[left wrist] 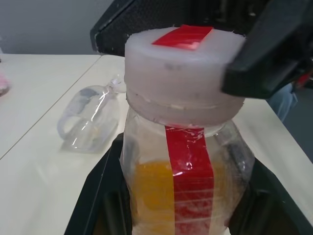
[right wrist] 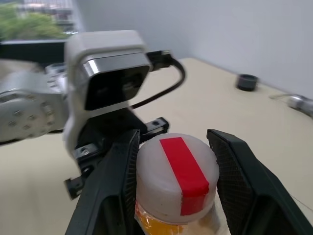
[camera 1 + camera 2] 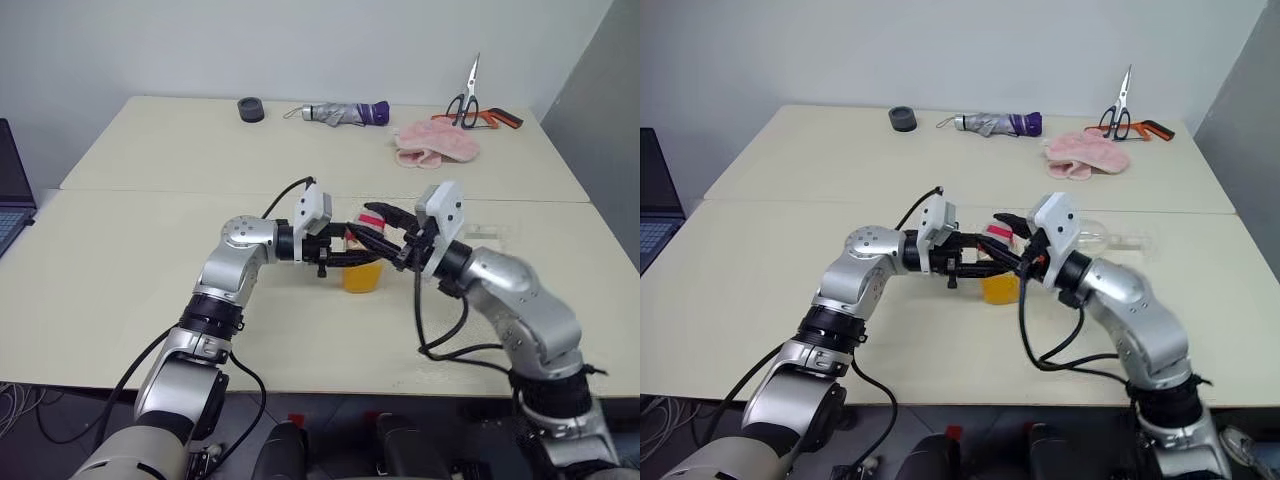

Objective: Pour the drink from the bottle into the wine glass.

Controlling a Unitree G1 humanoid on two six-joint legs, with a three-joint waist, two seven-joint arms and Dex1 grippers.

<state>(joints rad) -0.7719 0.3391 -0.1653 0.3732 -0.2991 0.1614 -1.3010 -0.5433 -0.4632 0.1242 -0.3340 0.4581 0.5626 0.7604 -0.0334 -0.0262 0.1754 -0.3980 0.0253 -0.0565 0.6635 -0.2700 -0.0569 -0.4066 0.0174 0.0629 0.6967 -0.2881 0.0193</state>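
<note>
The bottle (image 3: 362, 274) stands upright near the middle of the table, its lower part holding the orange drink (image 1: 151, 191). My left gripper (image 3: 350, 256) comes in from the left and is shut on the bottle's body below the neck. The red-and-white cap (image 2: 176, 181) sits between the two black fingers of my right gripper (image 2: 173, 137), which press against its sides. Just beyond my right wrist, the wine glass (image 3: 1098, 238) lies on its side on the table, and it is also seen as the clear glass (image 1: 88, 120) in the left wrist view.
Along the far edge of the table (image 3: 130, 260) lie a small black ring (image 3: 250, 109), a folded umbrella (image 3: 345, 113), a pink cloth (image 3: 435, 145) and scissors (image 3: 470, 95). A laptop (image 3: 10, 190) sits at the left edge.
</note>
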